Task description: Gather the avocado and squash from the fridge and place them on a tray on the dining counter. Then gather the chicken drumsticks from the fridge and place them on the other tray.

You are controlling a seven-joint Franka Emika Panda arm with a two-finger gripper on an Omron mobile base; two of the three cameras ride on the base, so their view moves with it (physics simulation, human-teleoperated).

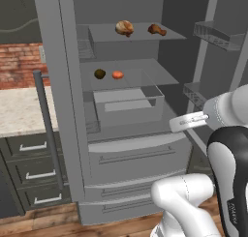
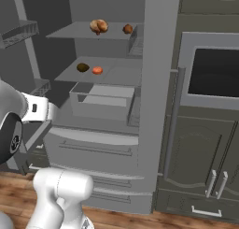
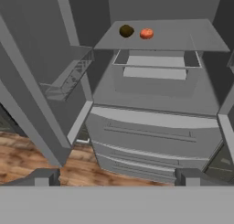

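The fridge stands open. On its middle shelf the dark avocado (image 1: 100, 74) (image 2: 82, 67) (image 3: 126, 31) lies just left of the orange-red squash (image 1: 117, 75) (image 2: 97, 70) (image 3: 146, 33). Two brown chicken drumsticks (image 1: 124, 27) (image 1: 156, 29) (image 2: 98, 25) rest on the shelf above. My gripper (image 3: 116, 177) (image 1: 180, 123) is open with nothing between its fingers. It hangs in front of the fridge, higher than the middle shelf and well short of it. The trays and the dining counter are out of view.
A clear crisper bin (image 1: 128, 103) sits under the middle shelf, with freezer drawers (image 1: 138, 156) below. The open left door (image 1: 55, 86) and the right door's shelves (image 1: 218, 35) flank the opening. A wall counter (image 1: 19, 110) stands left, an oven (image 2: 210, 69) right.
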